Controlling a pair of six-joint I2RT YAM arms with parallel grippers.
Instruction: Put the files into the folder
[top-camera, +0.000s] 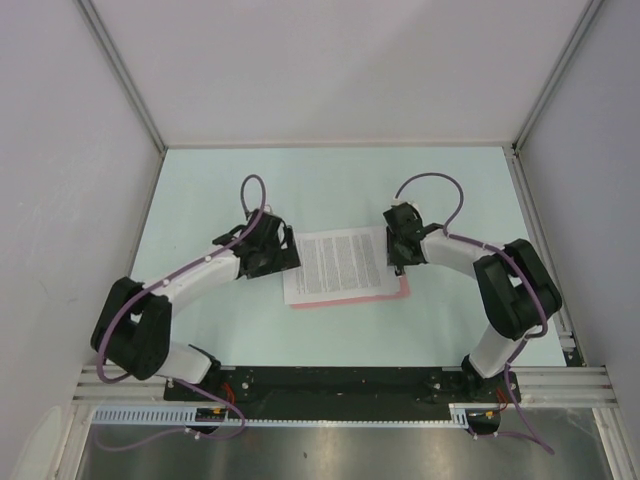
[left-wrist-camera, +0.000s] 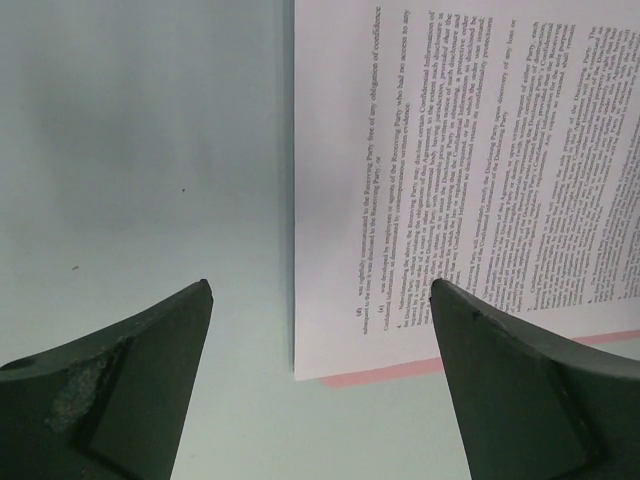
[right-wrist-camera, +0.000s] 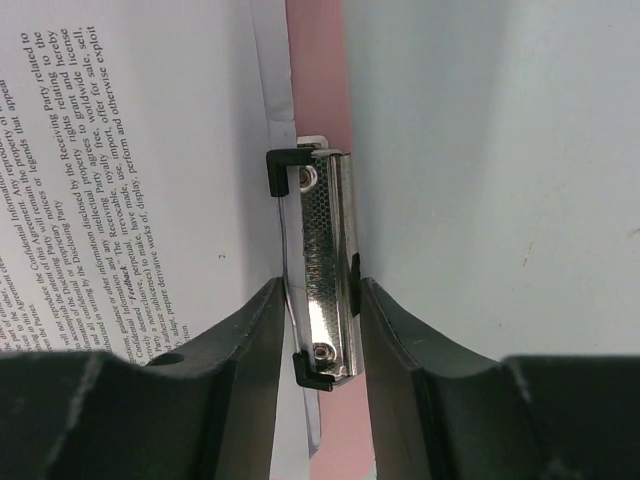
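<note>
**A:** Where are the files now?

**B:** The files (top-camera: 343, 262) lie flat on the folder (top-camera: 402, 291), in the middle of the worktop (top-camera: 200, 190), between the two arms. Only a thin pink margin of the folder shows, at the near edge and at the right end.

**A:** How does the long axis run?

**B:** From left to right across the worktop. The short edge with the metal clip (right-wrist-camera: 327, 265) points to the right arm, and the free short edge points to the left arm.

**A:** What do the right fingers do?

**B:** The right fingers (right-wrist-camera: 245, 350) stand at the clip end, one on each side of the clip. They are about half closed and seem to touch it on both sides, so I judge that they pinch it. The sheets reach up to the clip. Whether their edge is under it, I cannot tell.

**A:** And the left fingers?

**B:** The left fingers (left-wrist-camera: 130, 390) are spread wide and hold nothing. They are above the free short edge. The near left corner of the files lies between them, with one finger over bare worktop and the other over paper.

**A:** What does the coming move depend on?

**B:** In my judgement, on the clip end. The right arm is nearer to it. If the clip opens, the sheets must slide to the right along the long axis, and the left arm is well placed to push them.
</note>
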